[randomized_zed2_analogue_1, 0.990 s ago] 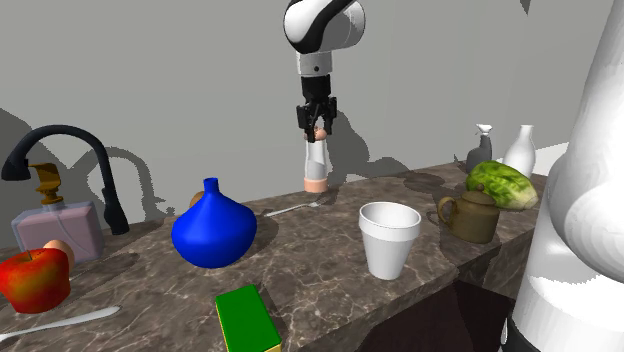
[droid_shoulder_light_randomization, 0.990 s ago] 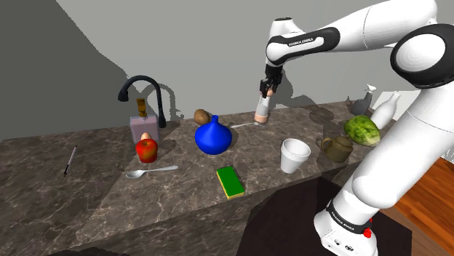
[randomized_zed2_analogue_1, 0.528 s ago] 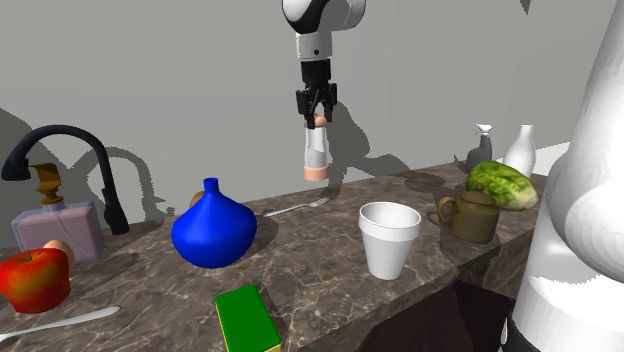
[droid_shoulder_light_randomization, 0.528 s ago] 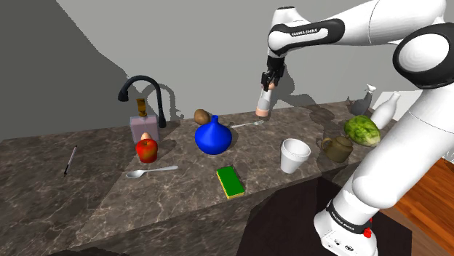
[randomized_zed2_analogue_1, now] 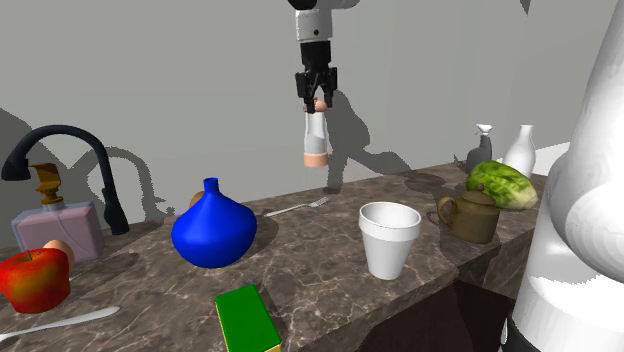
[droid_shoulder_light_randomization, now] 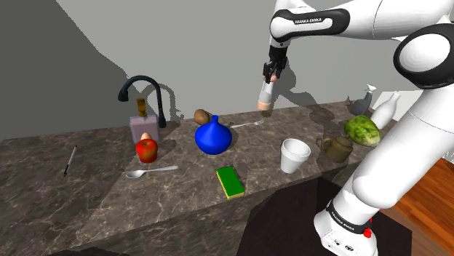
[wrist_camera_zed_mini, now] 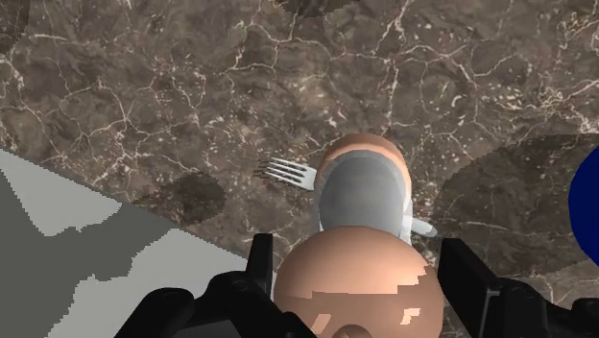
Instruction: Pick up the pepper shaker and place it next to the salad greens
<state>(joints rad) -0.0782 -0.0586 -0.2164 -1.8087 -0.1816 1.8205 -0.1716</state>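
Note:
The pepper shaker (droid_shoulder_light_randomization: 265, 94) (randomized_zed2_analogue_1: 316, 137) is a slim grey body with peach-coloured ends. It hangs upright in the air, well above the dark marble counter (droid_shoulder_light_randomization: 182, 196) near the back wall. My gripper (droid_shoulder_light_randomization: 270, 71) (randomized_zed2_analogue_1: 316, 90) is shut on its top end. In the wrist view the shaker (wrist_camera_zed_mini: 363, 230) is clasped between my two black fingers (wrist_camera_zed_mini: 261, 259), with a fork (wrist_camera_zed_mini: 288, 174) on the counter below it. The salad greens (droid_shoulder_light_randomization: 361, 130) (randomized_zed2_analogue_1: 503, 184), a green leafy head, lie at the counter's far right end in both exterior views.
On the counter: a blue vase (droid_shoulder_light_randomization: 212, 136), a white cup (droid_shoulder_light_randomization: 294, 156), a small brown teapot (droid_shoulder_light_randomization: 337, 148), a green sponge (droid_shoulder_light_randomization: 231, 182), a red apple (droid_shoulder_light_randomization: 147, 150), a spoon (droid_shoulder_light_randomization: 149, 172), a black faucet (droid_shoulder_light_randomization: 142, 94). White and grey bottles (droid_shoulder_light_randomization: 383, 108) stand behind the greens.
My gripper has risen straight up with the pepper shaker, lifting it off the counter by the fork to well above the surface. Nothing else has moved.

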